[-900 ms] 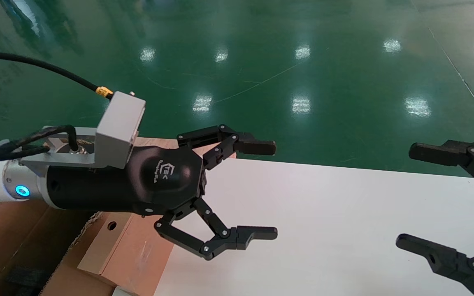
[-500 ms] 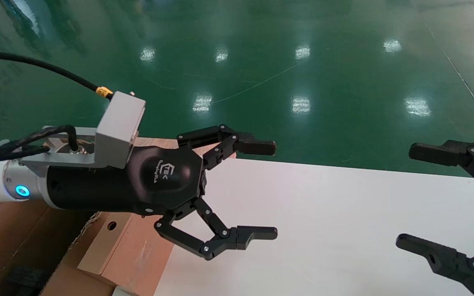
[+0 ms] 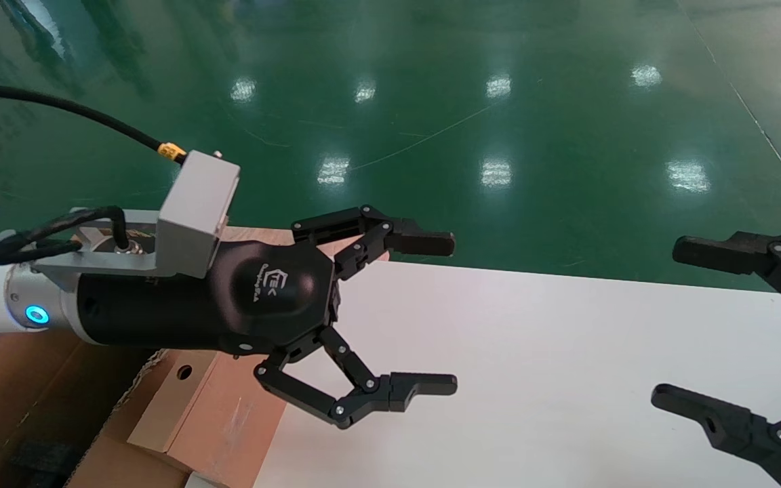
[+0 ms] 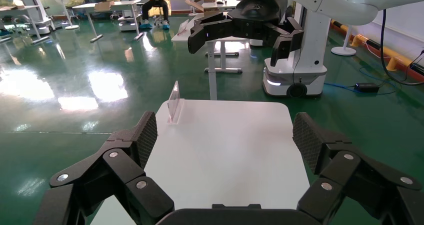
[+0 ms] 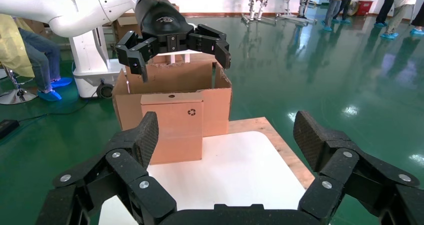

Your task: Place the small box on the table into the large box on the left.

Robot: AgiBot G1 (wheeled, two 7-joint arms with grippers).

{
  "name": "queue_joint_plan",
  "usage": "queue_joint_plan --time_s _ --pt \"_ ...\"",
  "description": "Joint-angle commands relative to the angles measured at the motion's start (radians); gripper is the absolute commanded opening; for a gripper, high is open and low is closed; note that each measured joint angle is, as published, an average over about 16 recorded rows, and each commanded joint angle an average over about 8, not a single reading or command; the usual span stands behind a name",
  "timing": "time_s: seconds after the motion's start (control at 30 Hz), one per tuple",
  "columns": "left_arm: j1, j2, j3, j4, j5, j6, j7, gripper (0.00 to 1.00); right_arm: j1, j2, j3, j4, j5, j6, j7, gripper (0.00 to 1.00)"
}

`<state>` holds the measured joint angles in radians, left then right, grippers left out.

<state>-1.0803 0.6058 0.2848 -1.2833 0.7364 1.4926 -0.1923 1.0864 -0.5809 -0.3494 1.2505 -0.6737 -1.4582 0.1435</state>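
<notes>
Your left hand [image 3: 390, 315] hangs wide open over the desk's [image 3: 533, 366] left edge, above the small box [image 3: 211, 413] beside the large box [image 3: 17, 400], likely pre-grasp; right hand [image 3: 716, 332] idles wide at the right edge.

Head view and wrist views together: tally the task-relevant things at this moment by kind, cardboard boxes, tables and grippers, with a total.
Cardboard boxes: 2, the small box standing against the large box.
Tables: 1, the table.
Grippers: 2, the left gripper and the right gripper, both with fingers spread and holding nothing.
Total: 5.
</notes>
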Motion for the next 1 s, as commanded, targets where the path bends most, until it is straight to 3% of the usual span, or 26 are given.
queue_joint_plan --time_s 0.03,0.23,0.6,1.0 --pt "0.001 0.004 -0.001 0.000 -0.003 0.001 0.002 1.00 0.000 0.000 0.000 0.000 0.000 0.000 0.000 0.00" --pt "-0.017 -0.047 0.003 -0.010 0.040 -0.016 -0.036 1.00 0.000 0.000 0.000 0.000 0.000 0.000 0.000 0.00" --pt "-0.104 -0.197 0.035 -0.066 0.208 -0.051 -0.214 1.00 0.000 0.000 0.000 0.000 0.000 0.000 0.000 0.00" --pt "-0.207 -0.251 0.084 -0.074 0.337 0.010 -0.334 1.00 0.000 0.000 0.000 0.000 0.000 0.000 0.000 0.00"
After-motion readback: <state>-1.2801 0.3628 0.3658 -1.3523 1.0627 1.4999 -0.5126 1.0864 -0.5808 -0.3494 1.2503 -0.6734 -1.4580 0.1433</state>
